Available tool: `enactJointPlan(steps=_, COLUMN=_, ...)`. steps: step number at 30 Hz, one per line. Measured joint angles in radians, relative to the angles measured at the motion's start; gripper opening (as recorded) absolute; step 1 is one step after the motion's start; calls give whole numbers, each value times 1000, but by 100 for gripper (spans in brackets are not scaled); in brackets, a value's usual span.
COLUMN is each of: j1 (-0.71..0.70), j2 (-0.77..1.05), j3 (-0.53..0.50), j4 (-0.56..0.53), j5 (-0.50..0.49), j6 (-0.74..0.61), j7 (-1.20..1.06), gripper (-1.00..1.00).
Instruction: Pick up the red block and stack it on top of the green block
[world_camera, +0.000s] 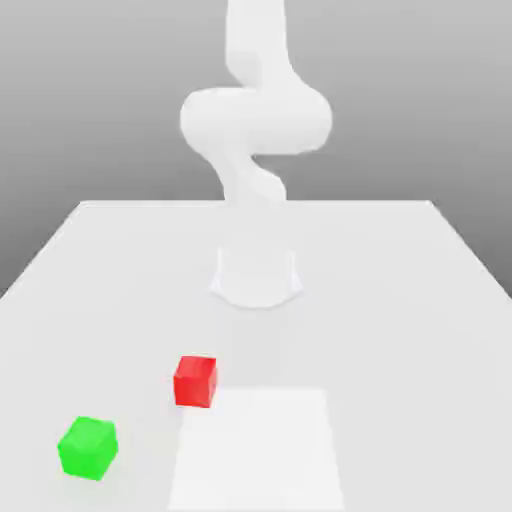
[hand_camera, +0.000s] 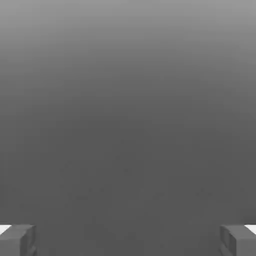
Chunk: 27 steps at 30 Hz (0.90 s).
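Red cube block rests on white table, green cube block near at 8 o'clock; gripper released, fingers spread

Red block plain, uniform; green block bright, plain. Surface white, unpatterned. Arm white. Pincer fingertips grey.

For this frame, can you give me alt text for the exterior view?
A small red cube and a small green cube sit apart on a white table, green nearer the view's left. A white robot arm rises behind them.
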Motion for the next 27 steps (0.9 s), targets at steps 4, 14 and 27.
enactJointPlan(steps=4, j1=-33, j2=115, j3=-6, j4=-127, j5=-34, j6=93, j7=-1, gripper=0)
enactJointPlan(steps=14, j1=-108, j2=412, j3=-88, j4=-466, j5=-69, j6=336, j7=-41, gripper=0)
enactJointPlan(steps=27, j1=-205, j2=914, j3=-30, j4=-548, j5=87, j6=739, j7=-188, gripper=-100)
